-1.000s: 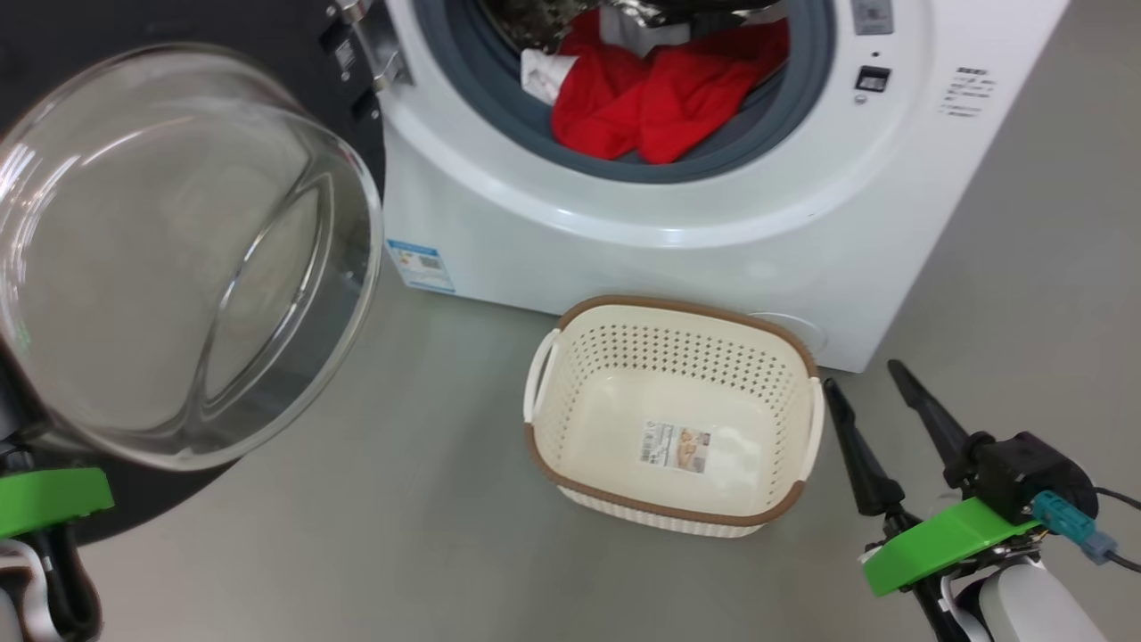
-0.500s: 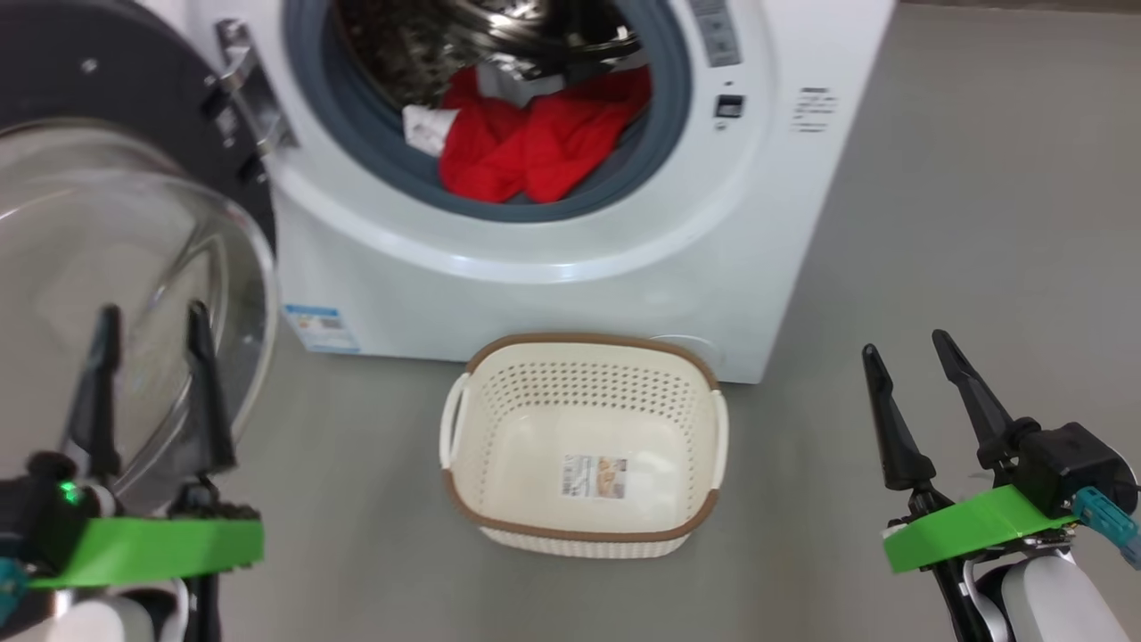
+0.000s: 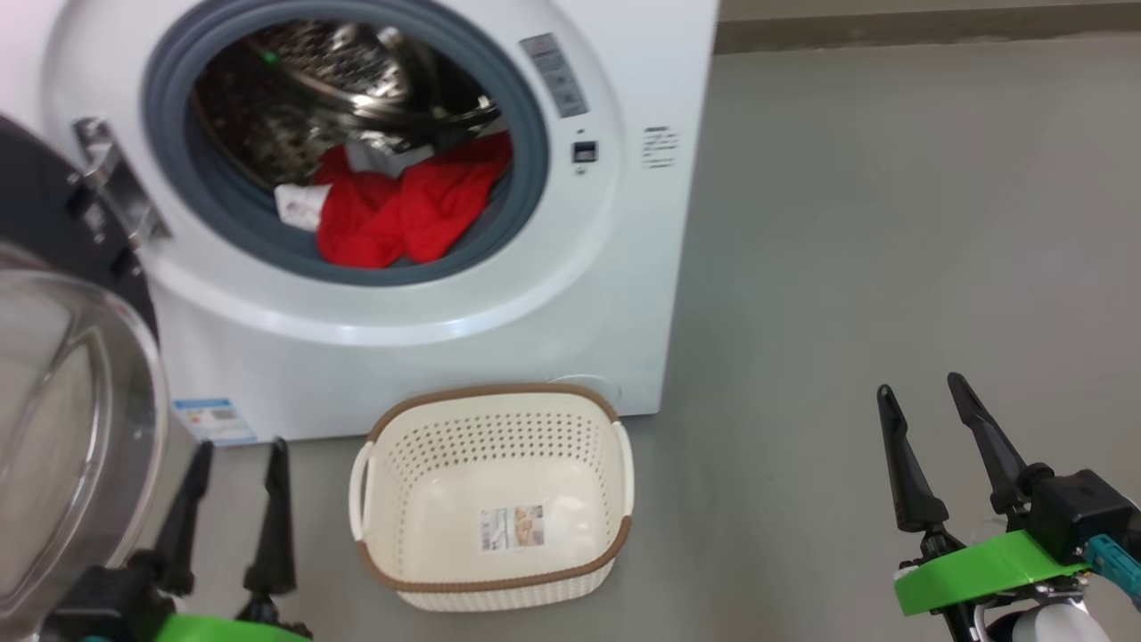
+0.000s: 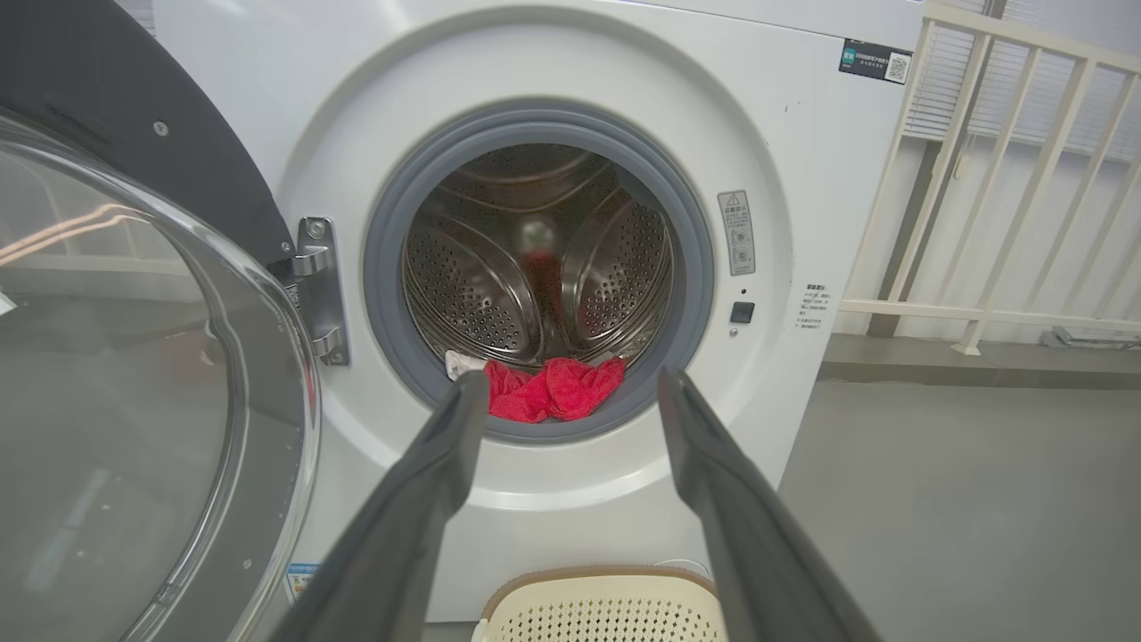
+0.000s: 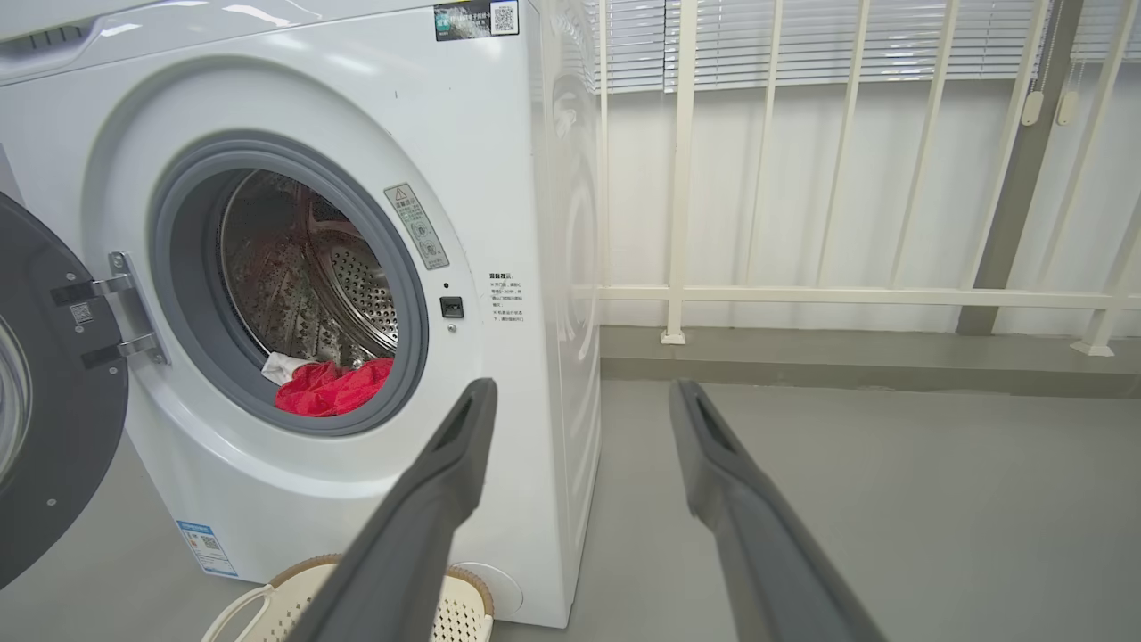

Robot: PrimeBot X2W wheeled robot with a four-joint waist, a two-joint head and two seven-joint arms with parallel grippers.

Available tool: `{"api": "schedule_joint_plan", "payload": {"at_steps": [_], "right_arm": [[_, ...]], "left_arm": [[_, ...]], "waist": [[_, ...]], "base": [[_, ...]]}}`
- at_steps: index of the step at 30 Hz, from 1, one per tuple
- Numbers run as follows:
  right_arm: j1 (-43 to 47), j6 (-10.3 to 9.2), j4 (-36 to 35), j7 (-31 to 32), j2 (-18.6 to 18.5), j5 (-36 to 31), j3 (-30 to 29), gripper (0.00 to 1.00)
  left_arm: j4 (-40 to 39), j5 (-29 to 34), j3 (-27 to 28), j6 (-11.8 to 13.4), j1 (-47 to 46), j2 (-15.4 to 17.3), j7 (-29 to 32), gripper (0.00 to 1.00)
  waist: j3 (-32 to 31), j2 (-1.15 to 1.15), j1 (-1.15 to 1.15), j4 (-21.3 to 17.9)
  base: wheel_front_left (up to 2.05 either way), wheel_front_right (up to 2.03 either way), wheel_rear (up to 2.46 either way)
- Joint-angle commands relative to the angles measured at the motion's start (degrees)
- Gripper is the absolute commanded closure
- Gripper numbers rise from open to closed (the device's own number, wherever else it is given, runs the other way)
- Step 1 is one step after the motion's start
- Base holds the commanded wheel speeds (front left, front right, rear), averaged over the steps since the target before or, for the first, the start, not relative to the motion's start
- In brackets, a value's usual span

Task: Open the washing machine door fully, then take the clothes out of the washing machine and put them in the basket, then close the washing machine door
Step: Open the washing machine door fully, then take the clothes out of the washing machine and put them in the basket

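In the head view the washing machine has its door standing open on the left hinge, glass bowl toward the camera. The clothes lie in a low red heap at the front of the drum, spilling onto the grey rubber ring, with a bit of white cloth at the heap's left edge. The basket sits on the floor just in front of the machine, below the opening. The left end effector hangs low beside the door glass. The right end effector is well apart, to the right of the basket. Both have their fingers spread and grip nothing.

In the left wrist view the parted fingers frame the heap, which looks bunched and creased. It is likely soft, light and limp, so it should drape and trail when lifted. A raised fold on top, near the lip, seems the best place to pinch. The white piece looks separate and may drop away.

In the right wrist view the spread fingers point past the machine's corner toward a white railing. A trailing end could catch on the rubber ring.
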Motion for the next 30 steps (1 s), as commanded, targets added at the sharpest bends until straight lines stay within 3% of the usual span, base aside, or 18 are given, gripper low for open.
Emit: {"api": "schedule_joint_plan", "payload": {"at_steps": [1, 11, 30], "right_arm": [[-0.36, 0.35, -1.84, -0.35, -0.61, -0.83, 1.18, 0.00], [1.89, 0.35, -2.16, -0.35, -1.04, -0.53, 2.48, 0.00], [2.91, 0.35, -0.33, -0.35, -1.25, -0.58, 2.46, 0.00]], "left_arm": [[-0.91, 0.61, 1.14, -0.29, 0.06, 1.54, -0.28, 0.00], [0.14, 0.41, 0.26, -0.30, 5.09, 1.39, -0.28, 0.00], [0.00, 1.87, 0.76, -0.30, 6.97, 0.02, -0.28, 0.00]], "waist": [[-2.32, 0.00, 0.00, -2.96], [-4.05, 0.00, 0.00, -6.03], [-5.34, 0.00, 0.00, -7.02]], "base": [[0.00, 0.00, 0.00], [0.00, 0.00, 0.00], [0.00, 0.00, 0.00]]}}
